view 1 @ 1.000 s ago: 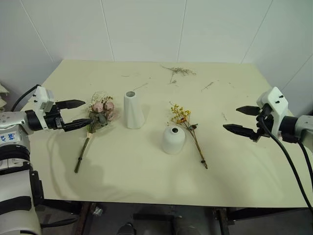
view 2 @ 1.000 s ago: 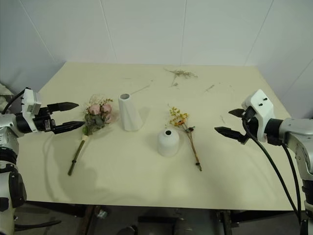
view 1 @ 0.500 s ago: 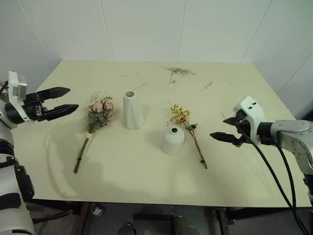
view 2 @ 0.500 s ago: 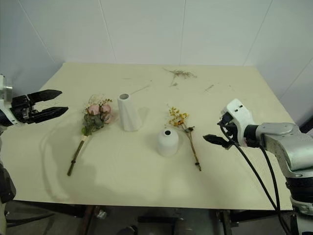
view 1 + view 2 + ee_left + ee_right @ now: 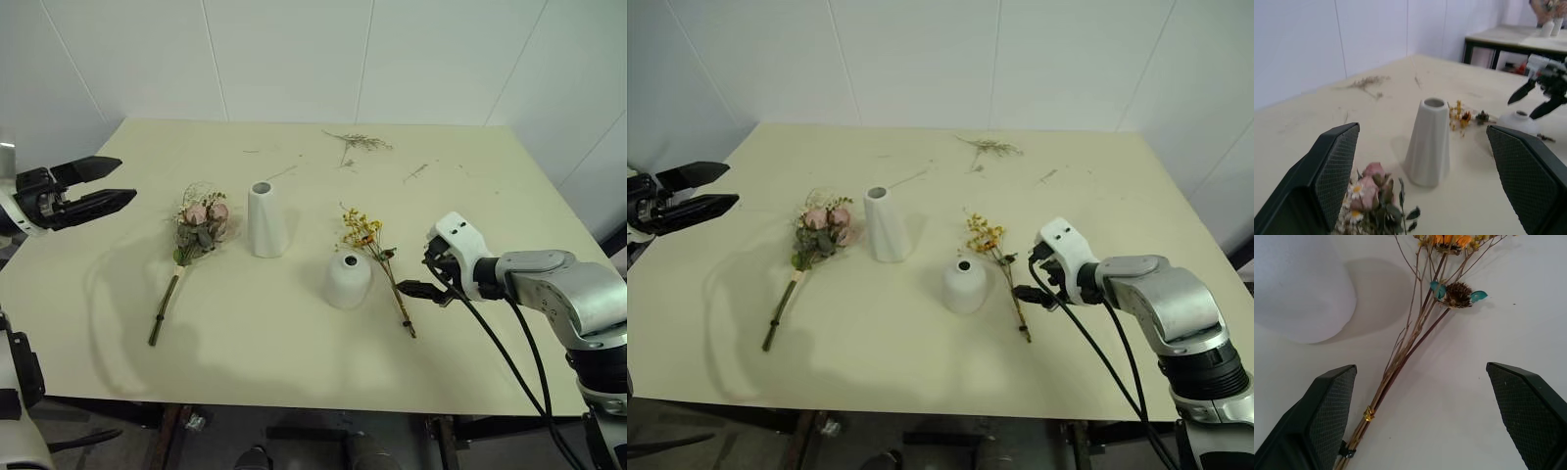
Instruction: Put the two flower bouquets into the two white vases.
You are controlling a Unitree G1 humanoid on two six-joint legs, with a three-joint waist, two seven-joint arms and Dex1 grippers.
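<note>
The yellow bouquet (image 5: 375,262) lies flat on the table (image 5: 294,362), its blossoms toward the far side and its thin brown stems (image 5: 1400,357) running back toward the near edge, just beside the short rounded vase (image 5: 347,279). It looks feather-light and brittle; I'd judge those dry stems would snap or splay if pinched hard, and the tiny blooms would shed at a knock. The right pincer (image 5: 423,277) hangs low over the stems with its jaws spread wide and nothing between them. From its own wrist view a small gold tie (image 5: 1368,413) binds the stems near their lower end, and that bundled stretch seems the sensible place to take hold, since the stems sit together there and the flower heads stay clear. Lying so flat, the bundle may be awkward to get under. The pink rose bouquet (image 5: 200,227) rests to the left of the tall tapered vase (image 5: 265,220), close but not touching, with its stalk (image 5: 164,308) trailing toward the near edge; it looks softer and fuller, its one stalk thicker and likely sturdier to grip. The left pincer (image 5: 86,192) is raised well off to the left, also wide apart and empty
</note>
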